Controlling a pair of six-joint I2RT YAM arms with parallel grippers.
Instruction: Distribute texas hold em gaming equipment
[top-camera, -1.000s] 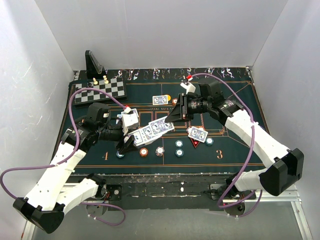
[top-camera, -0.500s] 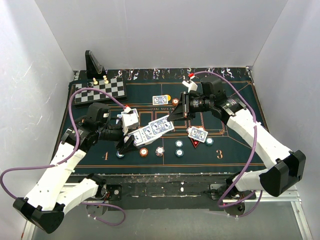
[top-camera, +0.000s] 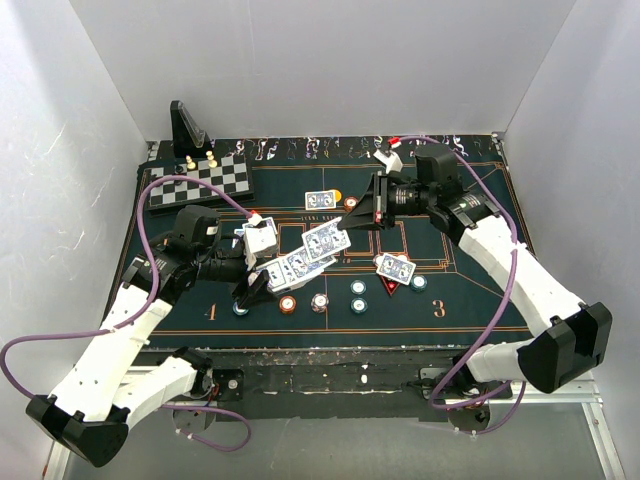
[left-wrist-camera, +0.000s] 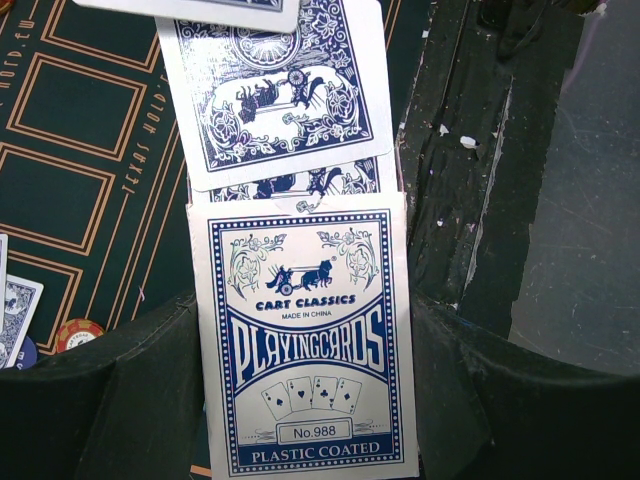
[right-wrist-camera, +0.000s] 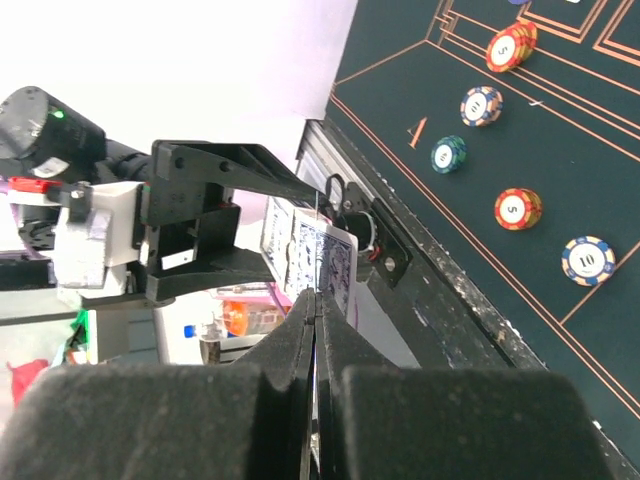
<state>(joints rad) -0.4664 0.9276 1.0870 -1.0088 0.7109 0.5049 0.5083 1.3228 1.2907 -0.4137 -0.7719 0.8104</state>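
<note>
Left arm (top-camera: 128, 312) and right arm (top-camera: 522, 275): white shells, black joints and bases, purple cable (top-camera: 150, 205) looping off each, black wedge-fingered left claw (top-camera: 248, 290) and right claw (top-camera: 353, 222).

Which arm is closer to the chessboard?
Left. The left fingers, holding the card pack, are on the chessboard's near side; the right fingers, pinching one card, are farther off to its right.

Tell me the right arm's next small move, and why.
Probably carry the top card, already free of the pack, toward the card lying on the table's far side. Its jaws are shut on that card's edge, while the left gripper holds the card box with the other cards fanned out of it.
</note>
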